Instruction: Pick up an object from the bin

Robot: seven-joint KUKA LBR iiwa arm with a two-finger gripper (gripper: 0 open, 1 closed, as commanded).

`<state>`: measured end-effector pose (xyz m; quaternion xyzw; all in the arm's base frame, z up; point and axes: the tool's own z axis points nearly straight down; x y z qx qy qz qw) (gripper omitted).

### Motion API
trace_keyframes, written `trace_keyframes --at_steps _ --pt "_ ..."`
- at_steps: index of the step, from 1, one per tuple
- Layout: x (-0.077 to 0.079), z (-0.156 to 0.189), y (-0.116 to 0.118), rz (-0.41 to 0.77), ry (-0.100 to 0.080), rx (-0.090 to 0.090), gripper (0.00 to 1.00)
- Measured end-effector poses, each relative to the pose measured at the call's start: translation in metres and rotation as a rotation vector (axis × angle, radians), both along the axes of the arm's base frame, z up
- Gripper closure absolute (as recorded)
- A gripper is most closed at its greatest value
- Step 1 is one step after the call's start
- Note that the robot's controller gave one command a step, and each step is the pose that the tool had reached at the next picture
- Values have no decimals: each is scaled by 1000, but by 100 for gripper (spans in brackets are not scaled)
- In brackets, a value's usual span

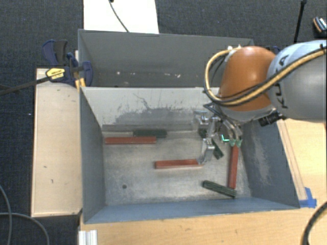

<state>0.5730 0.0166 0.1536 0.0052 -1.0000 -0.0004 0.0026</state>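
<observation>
The reddish-brown flat stick (176, 163) lies lengthwise on the floor in the middle of the grey metal bin (93, 152), and it is close to the gripper (212, 156): its right end stops just beside the lower tip of the gripper, touching it or all but touching. It lies flat and alone with bare floor around it, so there looks to be room for a grip across its narrow width.

The fingers (206, 154) appear to stand a little apart, both pale, with nothing pinched between them. They hang past the end of the stick and not astride it, so no grasp is made yet, and I judge the task to be at the approach step.

Just to the right of the gripper, a second reddish-brown stick (233, 170) runs from back to front. Its near end reaches a dark green stick (219, 189) lying slantwise by the front wall, though I cannot tell whether they touch. Well apart, by the back left of the floor, a third reddish-brown stick (130, 141) lies alongside another dark green stick (149, 133).

The arm's orange wrist cover (245, 78) hangs above the right side of the bin, putting the gripper within reach of the nearer sticks.
</observation>
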Motion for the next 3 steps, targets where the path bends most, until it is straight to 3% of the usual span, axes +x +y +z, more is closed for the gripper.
trace_keyframes --at_steps 1,2,3 --pt "-6 -88 14 77 0 0 0" --pt "-3 -83 14 75 -8 1 100" --pt "-12 56 22 71 -16 0 100"
